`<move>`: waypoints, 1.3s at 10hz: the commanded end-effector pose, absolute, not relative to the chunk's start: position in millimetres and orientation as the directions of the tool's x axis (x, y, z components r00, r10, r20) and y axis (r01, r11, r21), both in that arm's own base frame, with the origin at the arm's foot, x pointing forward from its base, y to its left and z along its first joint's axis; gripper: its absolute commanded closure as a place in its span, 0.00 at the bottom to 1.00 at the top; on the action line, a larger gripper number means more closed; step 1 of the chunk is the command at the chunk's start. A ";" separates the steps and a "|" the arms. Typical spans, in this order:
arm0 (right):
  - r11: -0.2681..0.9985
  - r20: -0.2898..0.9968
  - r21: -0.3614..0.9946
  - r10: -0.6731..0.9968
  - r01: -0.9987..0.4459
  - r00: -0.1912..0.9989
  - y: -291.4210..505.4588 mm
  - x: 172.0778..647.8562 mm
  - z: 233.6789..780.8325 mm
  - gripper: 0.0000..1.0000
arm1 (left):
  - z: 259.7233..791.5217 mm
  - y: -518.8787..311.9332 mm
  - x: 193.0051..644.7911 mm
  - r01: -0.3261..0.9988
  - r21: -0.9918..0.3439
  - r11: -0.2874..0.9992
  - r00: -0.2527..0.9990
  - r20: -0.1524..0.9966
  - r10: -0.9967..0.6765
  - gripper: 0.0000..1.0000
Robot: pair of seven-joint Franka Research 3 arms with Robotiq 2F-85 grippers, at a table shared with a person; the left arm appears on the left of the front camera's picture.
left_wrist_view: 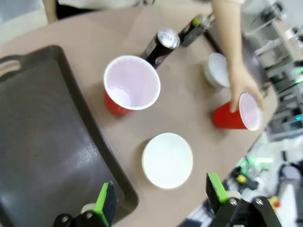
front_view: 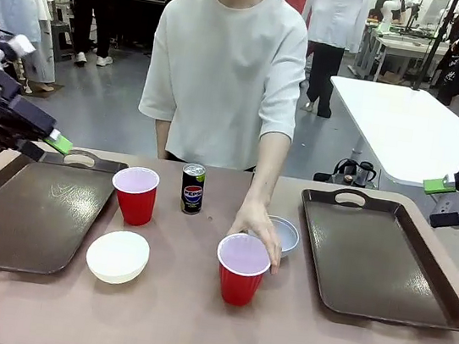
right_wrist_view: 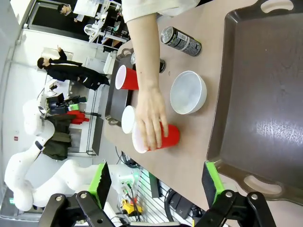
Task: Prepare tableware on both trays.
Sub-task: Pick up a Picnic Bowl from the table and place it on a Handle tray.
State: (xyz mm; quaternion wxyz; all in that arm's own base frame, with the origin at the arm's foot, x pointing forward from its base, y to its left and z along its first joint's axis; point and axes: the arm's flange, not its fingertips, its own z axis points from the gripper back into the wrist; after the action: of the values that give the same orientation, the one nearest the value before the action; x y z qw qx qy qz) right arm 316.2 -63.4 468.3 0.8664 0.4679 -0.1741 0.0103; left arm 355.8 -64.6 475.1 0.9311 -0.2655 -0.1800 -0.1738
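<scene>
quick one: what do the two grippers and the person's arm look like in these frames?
Both the left gripper and the right gripper have black angular bodies with bolted joints. Each has two slim fingers with bright green pads on the tips. The left arm is glossy white with rounded links. The person wears a short white T-shirt sleeve, with nothing on the wrist or hand.

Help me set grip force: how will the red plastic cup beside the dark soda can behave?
This red plastic cup looks empty, so probably light. Thin-looking walls may flex if squeezed. Its narrower base could let it tip.
</scene>
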 end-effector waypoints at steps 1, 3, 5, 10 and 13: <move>0.539 0.322 0.820 -0.154 -0.194 0.934 -64.0 319.7 467.3 0.00 | 434.1 -96.2 346.9 0.411 -0.268 0.871 0.892 0.316 -0.323 0.00; 0.539 0.322 0.820 -0.154 -0.194 0.934 -64.0 319.7 467.3 0.00 | 400.3 -137.7 333.4 0.476 -0.146 0.867 0.873 0.197 -0.447 0.00; 0.539 0.322 0.820 -0.154 -0.194 0.934 -64.0 319.7 467.3 0.00 | 396.9 -142.3 321.8 0.448 -0.179 0.876 0.890 0.187 -0.417 0.00; 0.539 0.322 0.820 -0.154 -0.194 0.934 -64.0 319.7 467.3 0.00 | 394.6 -171.6 346.4 0.529 -0.092 0.844 0.843 0.175 -0.509 0.00; 0.539 0.322 0.820 -0.154 -0.194 0.934 -64.0 319.7 467.3 0.00 | 364.4 -188.3 355.1 0.568 -0.006 0.823 0.812 0.166 -0.559 0.00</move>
State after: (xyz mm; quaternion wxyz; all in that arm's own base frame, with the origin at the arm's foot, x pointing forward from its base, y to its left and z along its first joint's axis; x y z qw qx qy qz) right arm 316.1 -64.1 468.4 0.8668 0.4671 -0.1743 0.0092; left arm 345.7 -190.5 380.1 0.9483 -0.0540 -0.0729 -0.3043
